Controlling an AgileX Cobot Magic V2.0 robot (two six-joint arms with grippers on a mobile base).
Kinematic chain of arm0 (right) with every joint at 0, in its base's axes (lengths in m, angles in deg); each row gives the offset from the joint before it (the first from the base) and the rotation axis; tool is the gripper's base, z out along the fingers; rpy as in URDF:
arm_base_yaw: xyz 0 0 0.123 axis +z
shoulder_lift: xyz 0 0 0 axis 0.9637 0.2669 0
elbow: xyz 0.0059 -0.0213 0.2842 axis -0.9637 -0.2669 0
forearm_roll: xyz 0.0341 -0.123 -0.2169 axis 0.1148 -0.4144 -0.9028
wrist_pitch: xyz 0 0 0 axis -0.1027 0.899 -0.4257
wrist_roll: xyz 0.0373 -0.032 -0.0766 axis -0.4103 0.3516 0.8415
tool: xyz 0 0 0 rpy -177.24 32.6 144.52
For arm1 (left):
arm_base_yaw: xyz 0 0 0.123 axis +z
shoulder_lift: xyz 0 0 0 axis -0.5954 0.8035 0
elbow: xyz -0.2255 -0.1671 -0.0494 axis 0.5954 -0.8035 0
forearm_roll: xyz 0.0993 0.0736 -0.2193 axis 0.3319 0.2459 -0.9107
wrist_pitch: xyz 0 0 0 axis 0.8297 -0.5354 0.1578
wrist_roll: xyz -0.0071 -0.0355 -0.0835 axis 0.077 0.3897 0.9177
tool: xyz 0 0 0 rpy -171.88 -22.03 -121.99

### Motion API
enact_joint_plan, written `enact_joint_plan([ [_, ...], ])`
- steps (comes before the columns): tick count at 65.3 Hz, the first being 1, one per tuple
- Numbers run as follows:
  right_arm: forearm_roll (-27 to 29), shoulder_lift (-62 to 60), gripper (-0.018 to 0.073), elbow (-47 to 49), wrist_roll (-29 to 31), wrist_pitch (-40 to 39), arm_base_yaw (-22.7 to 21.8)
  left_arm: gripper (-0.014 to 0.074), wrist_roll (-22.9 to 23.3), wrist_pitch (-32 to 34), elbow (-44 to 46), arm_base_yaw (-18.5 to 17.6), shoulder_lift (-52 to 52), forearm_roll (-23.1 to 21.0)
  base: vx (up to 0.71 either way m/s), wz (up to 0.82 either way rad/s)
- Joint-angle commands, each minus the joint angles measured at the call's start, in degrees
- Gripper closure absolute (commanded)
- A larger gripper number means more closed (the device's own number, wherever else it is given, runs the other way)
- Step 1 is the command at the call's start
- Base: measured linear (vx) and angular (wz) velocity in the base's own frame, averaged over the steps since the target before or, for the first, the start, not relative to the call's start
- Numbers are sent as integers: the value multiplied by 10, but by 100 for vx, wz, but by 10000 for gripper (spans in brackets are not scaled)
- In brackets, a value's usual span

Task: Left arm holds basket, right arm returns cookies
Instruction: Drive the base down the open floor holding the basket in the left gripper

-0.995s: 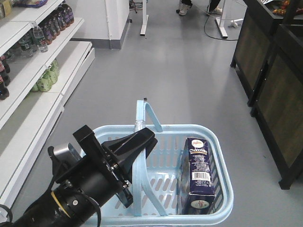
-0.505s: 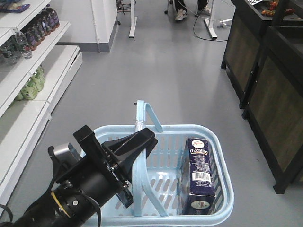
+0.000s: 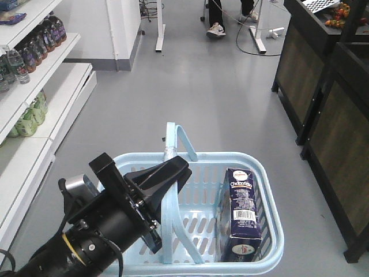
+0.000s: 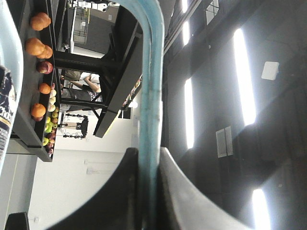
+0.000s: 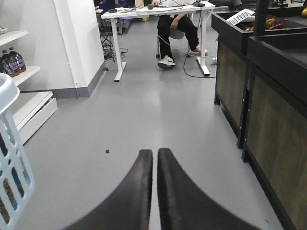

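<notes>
The light blue basket hangs low in the middle of the front view. My left arm reaches in from the lower left, and its gripper is shut on one hoop handle. In the left wrist view the handle runs straight between the shut left gripper. The cookies, a dark navy carton, stand upright in the basket's right half; a sliver of the cookies shows there too. My right gripper is shut and holds nothing, above the floor to the right of the basket.
White shelves with bottled drinks line the left of the aisle. Dark wooden stands with fruit on top line the right. At the far end, a person sits at a white desk, with cables on the floor.
The whole view has shifted along the aisle: the shelves slid towards the left edge and the far desk legs moved left. Arm, basket and carton kept their places in the frame.
</notes>
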Motion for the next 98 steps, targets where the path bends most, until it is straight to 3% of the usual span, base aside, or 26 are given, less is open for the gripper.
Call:
enact_joint_plan([
  [1, -4, -7, 565, -10, 1, -40, -4, 599, 2, 138, 15, -4, -23, 5, 33, -1],
  [98, -4, -7, 565, -10, 1, -40, -4, 599, 2, 138, 15, -4, -23, 4, 42, 0],
])
